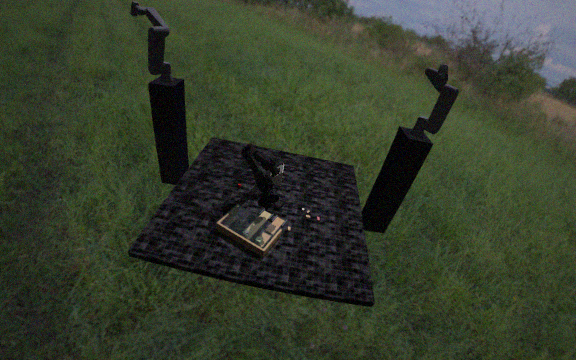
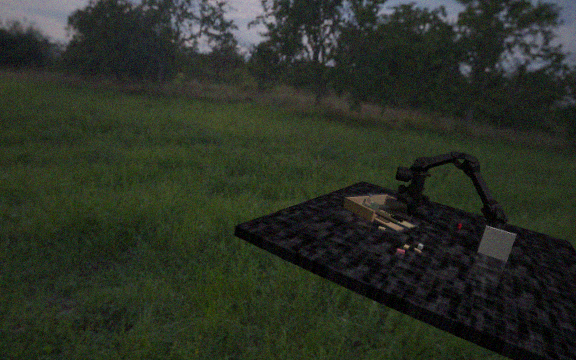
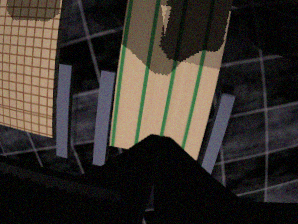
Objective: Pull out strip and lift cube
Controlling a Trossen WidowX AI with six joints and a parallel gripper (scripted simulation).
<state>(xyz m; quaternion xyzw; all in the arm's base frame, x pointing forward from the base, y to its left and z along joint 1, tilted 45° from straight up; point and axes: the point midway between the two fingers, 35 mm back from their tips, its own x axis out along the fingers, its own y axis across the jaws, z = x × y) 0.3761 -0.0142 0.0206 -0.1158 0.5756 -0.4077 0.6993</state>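
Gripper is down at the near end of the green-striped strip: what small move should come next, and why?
Probably a short, straight pull back toward the arm's base. The gripper is shut at the near end of the green-striped strip, which lies between its blue rails. Whether the strip is really pinched cannot be told.

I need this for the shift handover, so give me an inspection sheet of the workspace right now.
Surface: dark checkered mat.
Job's things: wooden tray holding strips; green-lined strip lies directly ahead of the gripper, grid-patterned strip beside it. Labelled cube not made out.
Clutter: small blocks, a red bit, grey panel.
Grippers: gripper shut at the green-lined strip's near end; grip on it not confirmed.
Cables: nothing seen.
Surroundings: grass, trees, two dark posts carrying jointed robot arms.
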